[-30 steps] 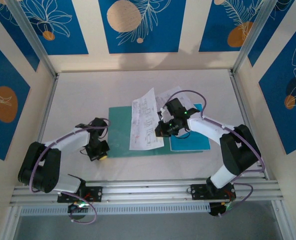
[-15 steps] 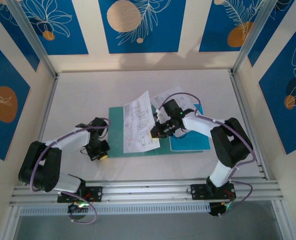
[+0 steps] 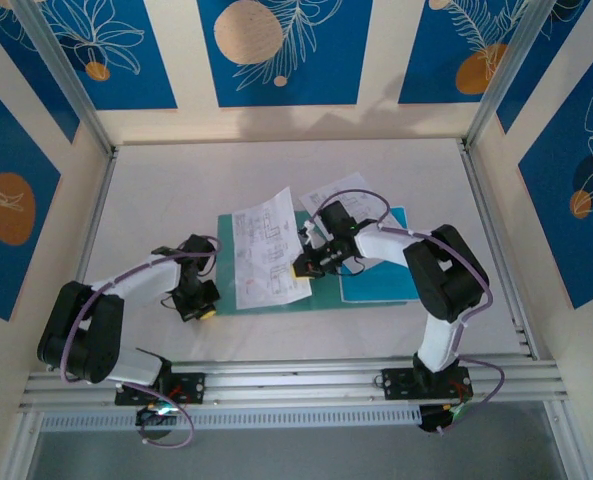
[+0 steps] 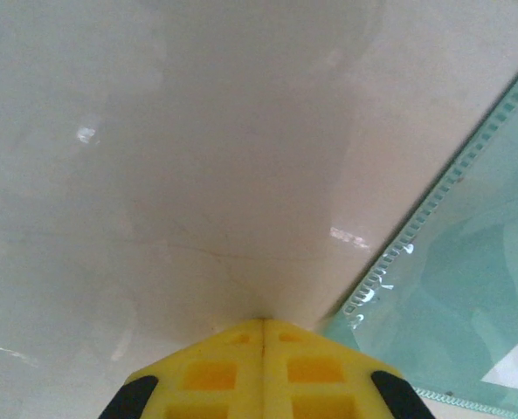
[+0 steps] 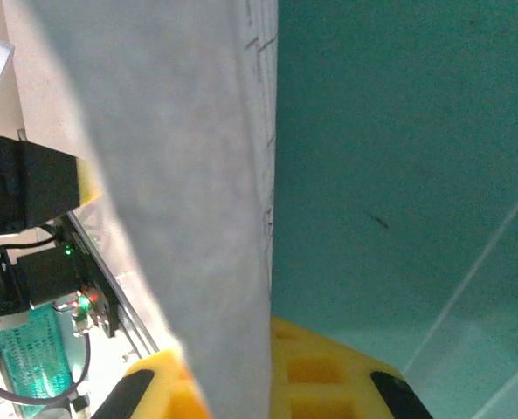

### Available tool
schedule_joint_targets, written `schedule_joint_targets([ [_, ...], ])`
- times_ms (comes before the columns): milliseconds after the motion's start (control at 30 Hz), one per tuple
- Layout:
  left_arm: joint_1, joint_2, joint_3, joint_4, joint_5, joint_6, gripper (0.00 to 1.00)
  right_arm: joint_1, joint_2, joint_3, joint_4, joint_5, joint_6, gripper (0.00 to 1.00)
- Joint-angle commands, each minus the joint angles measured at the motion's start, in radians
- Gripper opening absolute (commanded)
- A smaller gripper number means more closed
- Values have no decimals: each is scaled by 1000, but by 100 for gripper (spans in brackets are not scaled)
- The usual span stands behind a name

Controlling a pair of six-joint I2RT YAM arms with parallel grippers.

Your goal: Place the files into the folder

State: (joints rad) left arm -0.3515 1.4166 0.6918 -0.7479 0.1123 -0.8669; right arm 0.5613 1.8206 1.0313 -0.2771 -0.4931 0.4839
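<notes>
Our right pincer (image 3: 304, 268) is clamped on a printed sheet (image 3: 264, 250), which spreads out to its left over the folder (image 3: 328, 296) beneath. Overhead the grip is too small to judge, but the right wrist view shows paper running between the yellow pads (image 5: 328, 384). Meanwhile our left pincer (image 3: 204, 312) is pressed together, with the folder's edge just beside it.

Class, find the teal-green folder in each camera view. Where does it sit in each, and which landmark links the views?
Top external: the folder lies mid-table, partly under the printed sheet.
Left wrist: the folder fills the right side, perforated edge running diagonally.
Right wrist: the folder covers the upper right.
Shared landmark: the printed sheet, pinched by the right gripper.
</notes>
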Motion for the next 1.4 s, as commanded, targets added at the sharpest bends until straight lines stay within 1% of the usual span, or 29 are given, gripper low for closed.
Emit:
schedule_joint_targets([
  [0, 9, 31, -21, 45, 31, -22, 0, 15, 16, 14, 51, -20, 69, 0],
  [500, 9, 30, -41, 61, 47, -26, 0, 75, 55, -16, 162, 5, 204, 0],
  [933, 9, 33, -51, 65, 54, -27, 0, 92, 64, -114, 292, 19, 284, 0],
  [1367, 9, 40, -54, 75, 67, -25, 0, 115, 78, -98, 324, 47, 343, 0],
])
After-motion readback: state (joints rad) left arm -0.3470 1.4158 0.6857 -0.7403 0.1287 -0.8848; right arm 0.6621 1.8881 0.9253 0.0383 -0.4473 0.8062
